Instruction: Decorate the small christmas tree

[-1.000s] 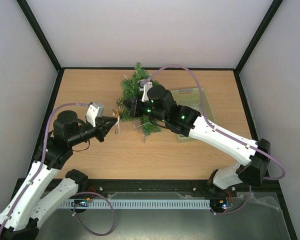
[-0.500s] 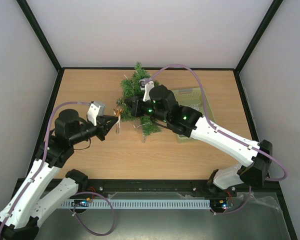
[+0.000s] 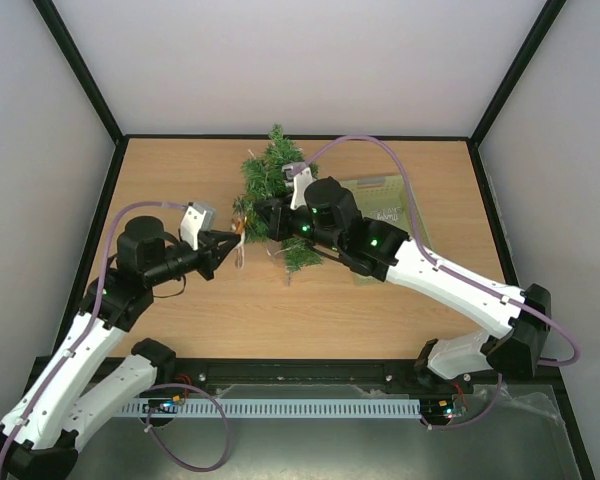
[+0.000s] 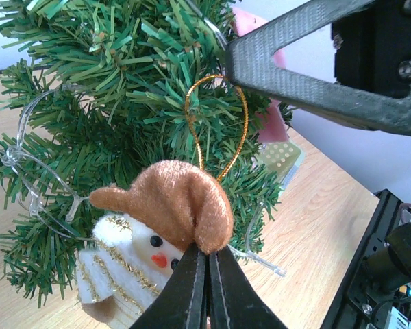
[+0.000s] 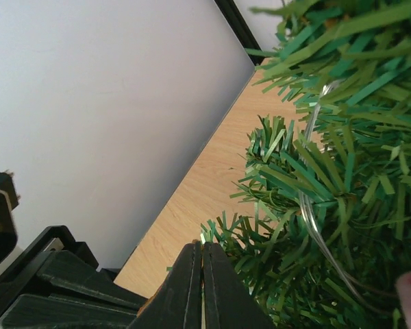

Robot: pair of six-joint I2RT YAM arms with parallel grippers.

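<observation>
Now wood table (image 3: pixel 180 170), white walls (image 3: pixel 300 60); L tool (image 4: pixel 207 264) pinches snowman (image 4: pixel 157 233), R tool (image 5: pixel 202 253) closed

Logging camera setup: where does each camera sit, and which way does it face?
Top external: above and behind the bases, looking down on table, small christmas tree, left arm, right arm.
Left wrist: faces the tree; its left gripper pinches a snowman ornament.
Right wrist: faces tree branches and wall; right gripper shut.
All share the tree.
</observation>
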